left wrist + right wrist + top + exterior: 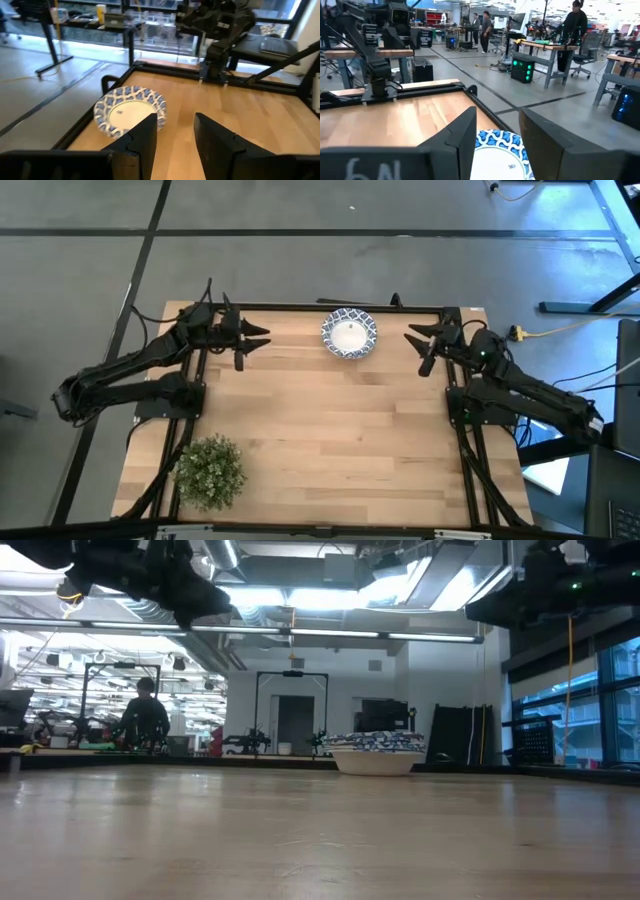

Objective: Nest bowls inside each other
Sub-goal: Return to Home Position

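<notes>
I see left gripper (262, 337) and right gripper (413, 337) spread, empty, at the worktop's (330, 440) far corners. The bowl stack (349, 335) sits mid far edge; a low swing could knock it off.

We see a green leafy plant (210, 471) standing at a left-hand corner of the light wooden table (330, 430). Beyond the table, we see a person (145, 722) at a distant workbench.
</notes>
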